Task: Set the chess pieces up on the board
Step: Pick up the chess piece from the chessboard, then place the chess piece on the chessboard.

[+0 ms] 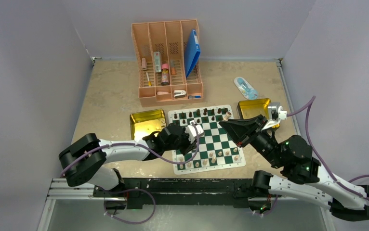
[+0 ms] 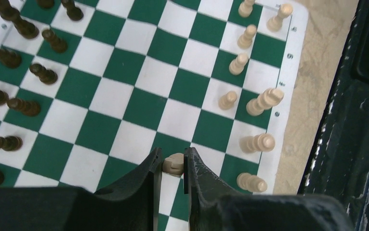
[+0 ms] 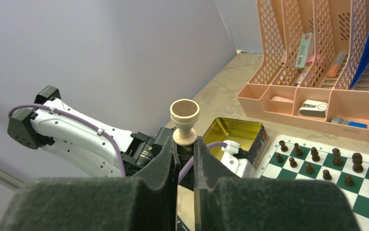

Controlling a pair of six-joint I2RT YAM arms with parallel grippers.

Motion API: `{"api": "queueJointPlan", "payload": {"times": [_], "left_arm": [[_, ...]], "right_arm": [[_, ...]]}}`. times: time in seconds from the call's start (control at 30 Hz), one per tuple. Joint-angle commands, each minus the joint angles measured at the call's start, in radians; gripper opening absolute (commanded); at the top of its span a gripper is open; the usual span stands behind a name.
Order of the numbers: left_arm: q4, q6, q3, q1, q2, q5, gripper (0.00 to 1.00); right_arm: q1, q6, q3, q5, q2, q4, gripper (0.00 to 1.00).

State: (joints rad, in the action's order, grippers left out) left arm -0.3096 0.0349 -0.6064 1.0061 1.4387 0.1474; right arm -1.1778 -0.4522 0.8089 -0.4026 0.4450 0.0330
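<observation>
The board (image 1: 216,139) lies flat at the table's middle, seen close in the left wrist view (image 2: 139,67). Dark pieces (image 1: 206,113) (image 2: 28,72) (image 3: 317,159) line its far side and pale pieces (image 1: 211,159) (image 2: 250,62) its near side. My left gripper (image 1: 187,147) (image 2: 174,163) hangs low over the board's near left part, its jaws pressed on both sides of a pale piece (image 2: 175,163). Above the board's far right corner, my right gripper (image 1: 222,123) (image 3: 185,142) is shut on a pale piece (image 3: 185,122), its round base pointing away from the jaws.
Gold tins stand at the board's left (image 1: 146,122) (image 3: 235,130) and right (image 1: 255,107). A pink organiser (image 1: 168,62) (image 3: 317,72) with pens, bottles and a blue folder stands behind. A small blue object (image 1: 245,87) lies at the back right. Walls enclose the table.
</observation>
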Motion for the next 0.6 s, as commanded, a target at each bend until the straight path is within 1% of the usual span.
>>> {"api": "queueJointPlan", "payload": {"times": [0.0,0.13,0.23,0.43,0.57], "left_arm": [[-0.014,-0.030,-0.097,0.035,-0.029,-0.030,0.04],[-0.009,-0.030,-0.168,0.082,0.004,-0.045,0.04],[-0.009,-0.066,-0.223,0.123,0.039,-0.055,0.04],[-0.015,-0.093,-0.338,0.220,0.163,-0.091,0.04],[-0.029,-0.115,-0.394,0.262,0.245,-0.114,0.04]], "right_arm": [[-0.004,0.001,0.071,-0.023,-0.002,-0.035,0.10],[-0.005,-0.003,0.104,-0.040,0.001,-0.009,0.09],[-0.005,-0.005,0.137,-0.058,0.007,0.008,0.08],[-0.005,-0.004,0.188,-0.077,0.014,0.029,0.08],[-0.005,-0.015,0.204,-0.109,0.005,0.031,0.08]]}}
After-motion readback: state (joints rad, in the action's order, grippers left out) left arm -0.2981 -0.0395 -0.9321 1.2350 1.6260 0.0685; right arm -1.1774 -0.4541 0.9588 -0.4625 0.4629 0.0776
